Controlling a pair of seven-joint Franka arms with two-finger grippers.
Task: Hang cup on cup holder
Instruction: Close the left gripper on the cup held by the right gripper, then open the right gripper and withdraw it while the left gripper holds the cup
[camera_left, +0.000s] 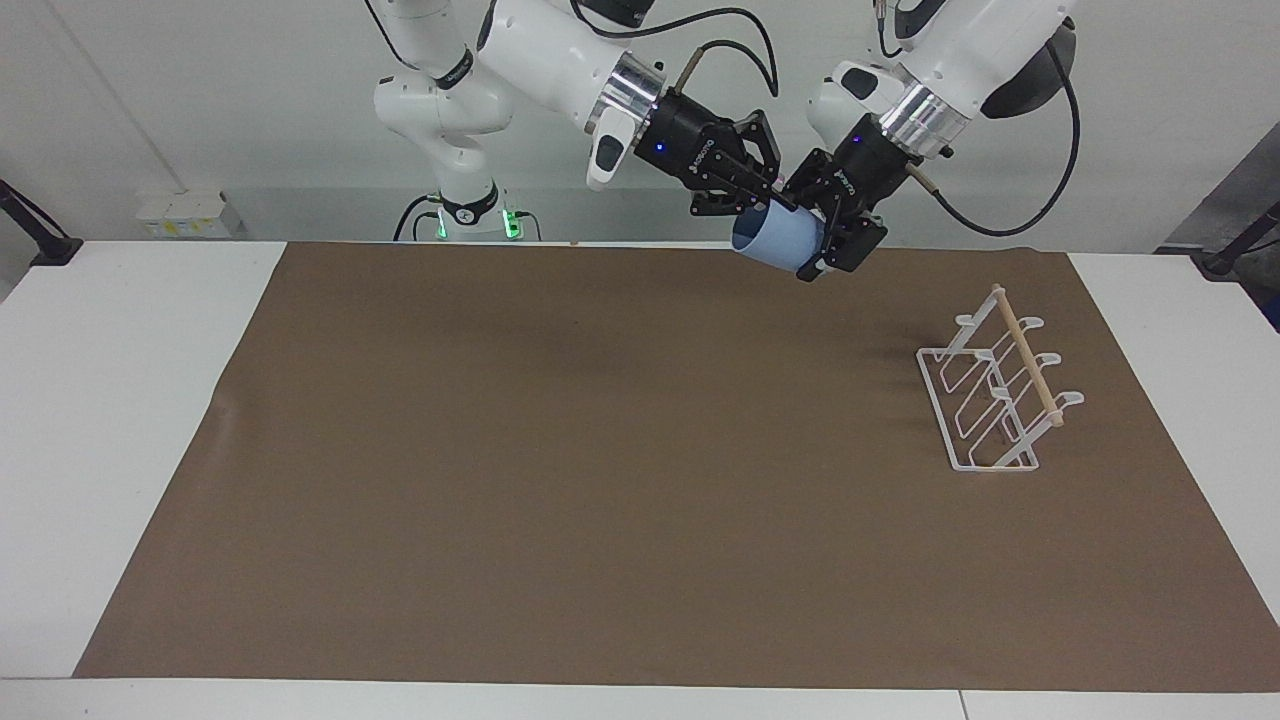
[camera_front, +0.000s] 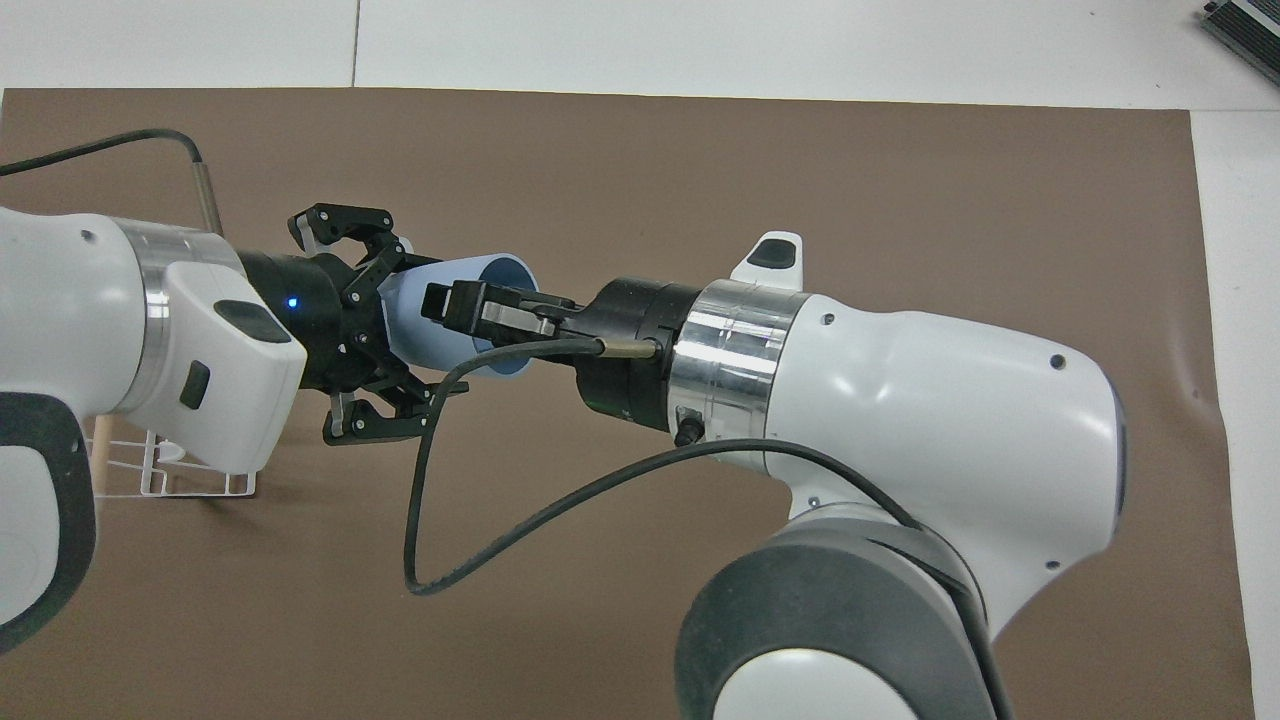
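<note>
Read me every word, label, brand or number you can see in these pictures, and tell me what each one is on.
Nothing can be read for certain.
White lettering on the black body of the right hand: too small and slanted to read.
White lettering on the black body of the left hand: likewise unreadable.
Yellow stickers on the white wall box: blurred.
Small light blue plastic cup, white wire cup holder with wooden dowel, brown mat: no text.

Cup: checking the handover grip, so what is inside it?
Of the cup, only bare blue inner wall shows near the rim. The right gripper, shut on that rim, covers the rest, so any finger inside is hidden.
</note>
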